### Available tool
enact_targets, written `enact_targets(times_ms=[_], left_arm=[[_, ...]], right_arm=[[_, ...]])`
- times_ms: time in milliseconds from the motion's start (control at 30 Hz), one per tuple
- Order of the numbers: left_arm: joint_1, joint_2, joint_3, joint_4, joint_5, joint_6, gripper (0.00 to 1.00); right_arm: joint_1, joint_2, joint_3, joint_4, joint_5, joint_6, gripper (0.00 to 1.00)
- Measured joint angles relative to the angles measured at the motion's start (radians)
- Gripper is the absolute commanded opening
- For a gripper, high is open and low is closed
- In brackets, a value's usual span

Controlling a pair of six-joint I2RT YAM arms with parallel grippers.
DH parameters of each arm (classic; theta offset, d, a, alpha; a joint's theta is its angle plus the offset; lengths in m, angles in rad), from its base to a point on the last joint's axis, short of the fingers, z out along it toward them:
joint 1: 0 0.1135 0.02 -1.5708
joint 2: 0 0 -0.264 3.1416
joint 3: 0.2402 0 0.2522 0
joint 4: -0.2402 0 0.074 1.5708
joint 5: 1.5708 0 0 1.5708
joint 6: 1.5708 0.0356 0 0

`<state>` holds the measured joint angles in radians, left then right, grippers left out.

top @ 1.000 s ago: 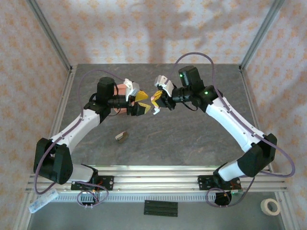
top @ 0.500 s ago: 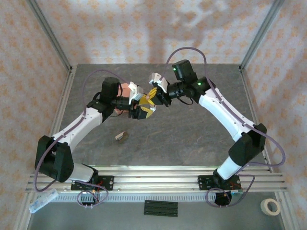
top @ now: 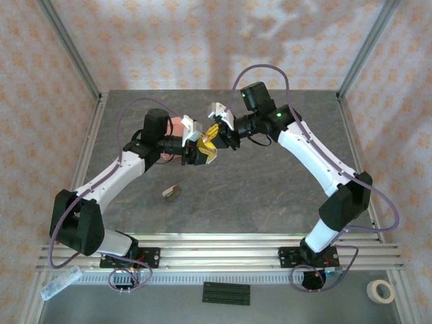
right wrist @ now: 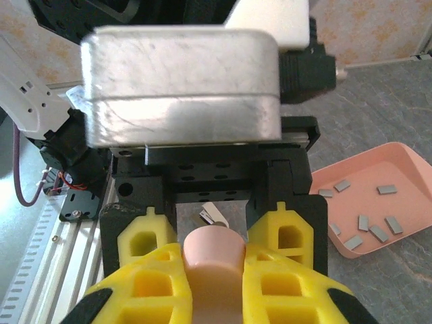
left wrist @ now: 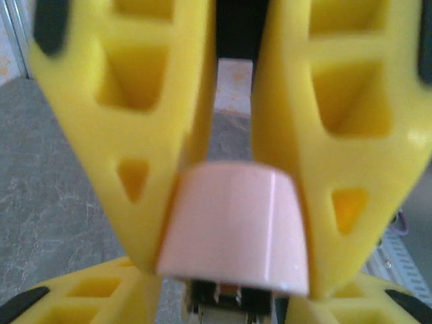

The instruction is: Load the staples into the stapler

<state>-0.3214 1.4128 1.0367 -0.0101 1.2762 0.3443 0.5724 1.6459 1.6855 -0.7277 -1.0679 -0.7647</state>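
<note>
The pale pink stapler (right wrist: pixel 212 283) is held off the table in my right gripper near mid-table. My right gripper (right wrist: pixel 212 256) is shut on its body, yellow fingers (right wrist: pixel 145 290) pressed to both sides. From the opposite side my left gripper (left wrist: pixel 233 277) is still closing around the stapler's rounded pink end (left wrist: pixel 233 229). In the top view the left gripper (top: pixel 199 154) and right gripper (top: pixel 214 135) meet tip to tip. Several small grey staples (right wrist: pixel 363 221) lie loose in the salmon-pink tray (right wrist: pixel 368 202).
The tray (top: pixel 174 126) sits on the table behind the left wrist. A small grey-tan object (top: pixel 171 192) lies on the dark tabletop nearer the arm bases, also visible under the grippers (right wrist: pixel 214 214). Metal frame posts edge the table.
The right gripper has carried the stapler left to the left gripper. The left jaws have narrowed around the stapler's end.
</note>
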Motion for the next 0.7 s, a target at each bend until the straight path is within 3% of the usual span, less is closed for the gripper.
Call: enact_targets(times_ms=[267, 400, 700], left_arm=[[-0.017, 0.004, -0.052, 0.195, 0.006, -0.142, 0.25], [-0.017, 0.01, -0.061, 0.242, 0.001, -0.179, 0.16], [-0.022, 0.01, -0.063, 0.285, -0.064, -0.217, 0.0]], right_arm=[[-0.013, 0.006, 0.003, -0.006, -0.006, -0.008, 0.03], [-0.02, 0.006, 0.003, -0.002, -0.011, -0.006, 0.09], [-0.038, -0.07, -0.101, 0.123, 0.041, 0.118, 0.46]])
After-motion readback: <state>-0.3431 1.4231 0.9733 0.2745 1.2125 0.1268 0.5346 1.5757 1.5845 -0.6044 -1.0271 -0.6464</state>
